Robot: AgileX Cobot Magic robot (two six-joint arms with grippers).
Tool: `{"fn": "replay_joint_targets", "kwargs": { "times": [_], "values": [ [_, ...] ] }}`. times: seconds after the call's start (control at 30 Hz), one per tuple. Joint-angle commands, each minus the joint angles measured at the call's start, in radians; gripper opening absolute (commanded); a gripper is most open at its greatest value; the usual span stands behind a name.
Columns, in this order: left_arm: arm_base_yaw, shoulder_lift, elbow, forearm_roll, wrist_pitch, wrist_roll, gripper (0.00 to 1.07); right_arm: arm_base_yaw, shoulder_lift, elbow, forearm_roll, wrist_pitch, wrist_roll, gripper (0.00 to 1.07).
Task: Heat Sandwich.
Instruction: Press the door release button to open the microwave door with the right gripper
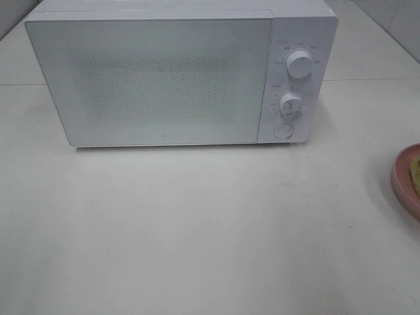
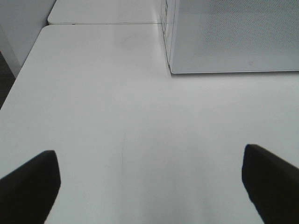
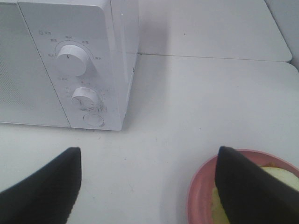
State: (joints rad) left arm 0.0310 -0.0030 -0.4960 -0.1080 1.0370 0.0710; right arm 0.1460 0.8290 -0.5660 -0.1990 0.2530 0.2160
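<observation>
**benchrat:** So how much room do the arms get around the microwave [image 1: 164, 79]?

**toastie42:** Plenty. A wide stretch of white table [image 1: 197, 230] runs in front of its shut door. On the side away from the dials the table ends in a rounded corner, with a second tabletop butted up behind it along a seam. Past the dial side there's more bare top, then the pink plate [image 3: 198, 186], cut off by the edge of the high view.

**benchrat:** Any writing worth reading?

**toastie42:** Not really. There's tiny print ringing the upper knob [image 1: 300, 64] and lower knob [image 1: 291, 104], plus a small mark low on the door, all too small to make out. There's a round button [image 1: 283, 130] under the knobs.

**benchrat:** And the jaws?

**toastie42:** The left gripper [image 2: 148, 151] is spread wide over the table in front of the microwave's far corner and holds nothing. The right gripper [image 3: 148, 151] is also well apart and empty, with one finger overlapping the plate in its own view; whether it touches is impossible to tell. The sandwich [image 3: 280, 179] sits on that plate, off the dial side of the microwave.
</observation>
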Motion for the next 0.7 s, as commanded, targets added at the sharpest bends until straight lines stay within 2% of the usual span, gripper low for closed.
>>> {"fn": "replay_joint_targets", "kwargs": {
  "times": [0.03,0.33,0.6,0.63,0.7],
  "values": [
    [0.003,-0.028,0.003,-0.004,-0.009,-0.006,1.01,-0.005,0.053,-0.005,-0.003,-0.089,0.007,0.76],
    [0.003,-0.028,0.003,-0.004,-0.009,-0.006,1.01,-0.005,0.174,0.024,-0.005,-0.299,0.003,0.76],
    [0.003,-0.028,0.003,-0.004,-0.009,-0.006,1.01,-0.005,0.238,0.161,-0.002,-0.603,-0.026,0.76],
    [0.003,-0.028,0.003,-0.004,-0.009,-0.006,1.01,-0.005,0.26,0.204,-0.002,-0.718,-0.029,0.76],
    [0.003,-0.028,0.003,-0.004,-0.009,-0.006,1.01,-0.004,0.293,0.232,0.02,-0.797,-0.043,0.76]
  ]
}}
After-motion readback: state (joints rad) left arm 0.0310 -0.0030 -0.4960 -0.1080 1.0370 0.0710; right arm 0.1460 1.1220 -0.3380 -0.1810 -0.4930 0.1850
